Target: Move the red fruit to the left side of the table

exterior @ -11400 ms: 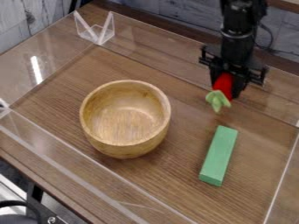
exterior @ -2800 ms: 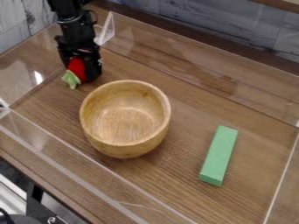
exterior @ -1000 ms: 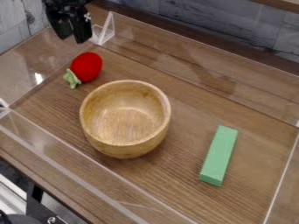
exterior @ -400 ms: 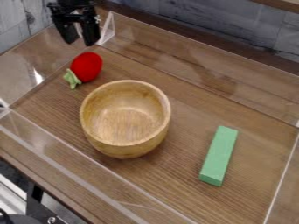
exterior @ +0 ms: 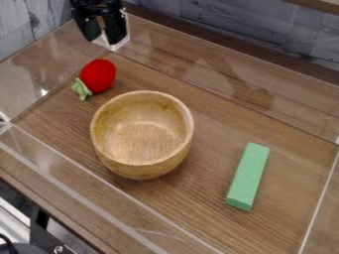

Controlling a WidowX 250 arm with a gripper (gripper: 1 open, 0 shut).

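The red fruit (exterior: 95, 73), a small toy strawberry with a green cap at its lower left, lies on the brown wood-grain table (exterior: 212, 99) near the left side, just up and left of the wooden bowl. My black gripper (exterior: 101, 28) hangs above and behind the fruit at the top of the camera view, lifted off it. Its two fingers are apart and nothing is between them.
A round light wooden bowl (exterior: 142, 132) stands in the middle of the table. A long green block (exterior: 247, 176) lies at the lower right. Low clear acrylic walls (exterior: 40, 74) edge the tabletop, with a clear bracket behind the gripper.
The fruit was carried from the right side to the left and let go. Over the last second my gripper rose and drifted right, away from the fruit, which stays put.
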